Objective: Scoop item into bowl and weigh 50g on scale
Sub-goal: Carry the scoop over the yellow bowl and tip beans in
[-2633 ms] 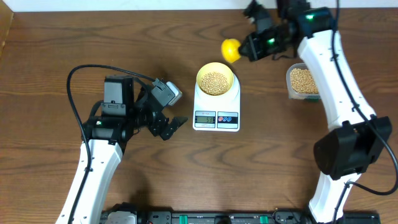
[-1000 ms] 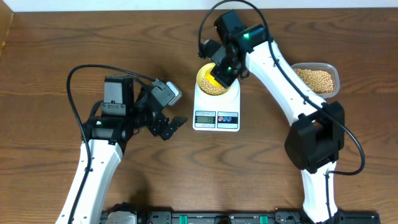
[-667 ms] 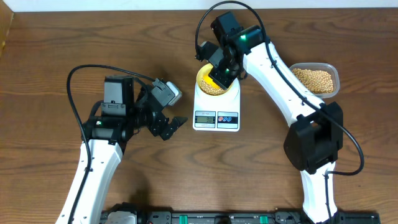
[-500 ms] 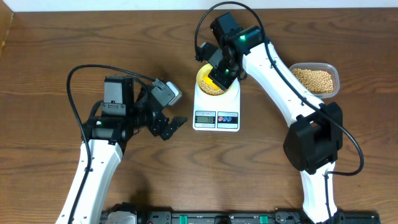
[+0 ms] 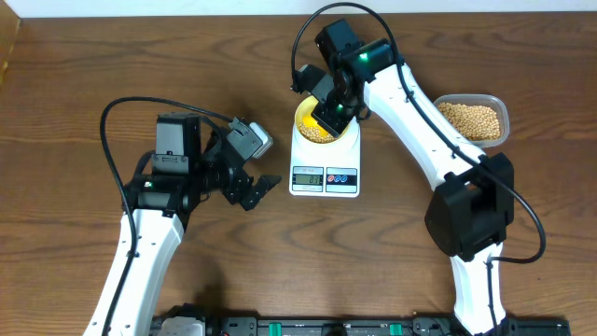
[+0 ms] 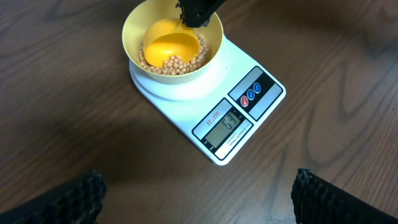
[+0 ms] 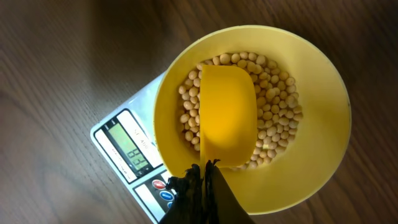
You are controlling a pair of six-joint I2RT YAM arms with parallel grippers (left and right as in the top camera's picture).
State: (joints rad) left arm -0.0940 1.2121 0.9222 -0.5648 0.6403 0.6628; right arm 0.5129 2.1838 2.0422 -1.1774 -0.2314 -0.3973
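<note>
Here, at the left of the desk [image 5: 65, 84], the left gripper [image 5: 252, 189] hangs released, its fingers spread wide and holding nothing, just beside the left edge of the scale [image 5: 325, 177] but not touching it. It plays no part in the step in hand.

In the middle, the scale carries the bowl [image 6: 134, 37] on its platform, at the end away from the display. The beans [image 7: 277, 93] lie in the bowl in a shallow bed that covers the bottom. The display is lit, and its digits read 83.

Over the bowl, the right gripper [image 7: 202, 174] is clenched on the handle of the yellow scoop [image 7: 227, 115]. The scoop's pan is down inside the bowl, lying on or just above the beans; which of the two cannot be told. At the far right stands the clear tub [image 5: 472, 98], well apart from the scale, with more beans in it.

The main danger, as I judge it, is a false reading. If the scoop rests on the beans or the bowl wall, its press adds to the weight shown, so the figure cannot be trusted until the scoop is lifted free. A lift that catches the rim could also tip the light bowl or slide it off the platform, scattering beans. One more full scoop could overshoot the target.
</note>
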